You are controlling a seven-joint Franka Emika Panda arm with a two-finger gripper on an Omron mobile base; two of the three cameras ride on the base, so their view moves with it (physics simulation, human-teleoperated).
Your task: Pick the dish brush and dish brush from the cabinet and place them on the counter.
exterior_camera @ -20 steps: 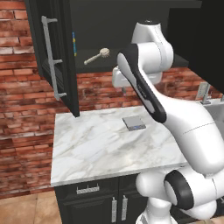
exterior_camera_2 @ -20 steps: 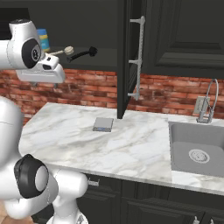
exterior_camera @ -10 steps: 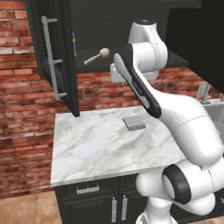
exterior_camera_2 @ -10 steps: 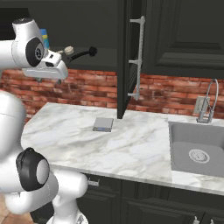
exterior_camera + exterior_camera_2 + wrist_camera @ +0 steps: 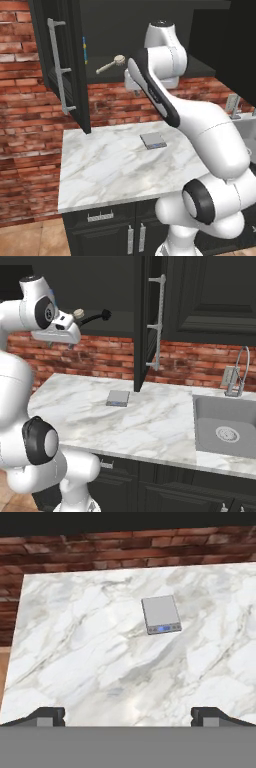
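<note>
Approach step: my gripper, jaws spread wide and empty, looks down at the counter and a grey pad below it. The cream brush and what seems the black brush lie on the cabinet shelf, above and beyond it. Next I must raise and level it. Brick wall behind.

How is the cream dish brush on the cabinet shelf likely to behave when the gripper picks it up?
The cream dish brush looks rigid and probably light, given its thin handle. Its round disc head may make it head-heavy, so a handle grasp might let it pivot. Lying at the shelf edge, a nudge could tip it off.
</note>
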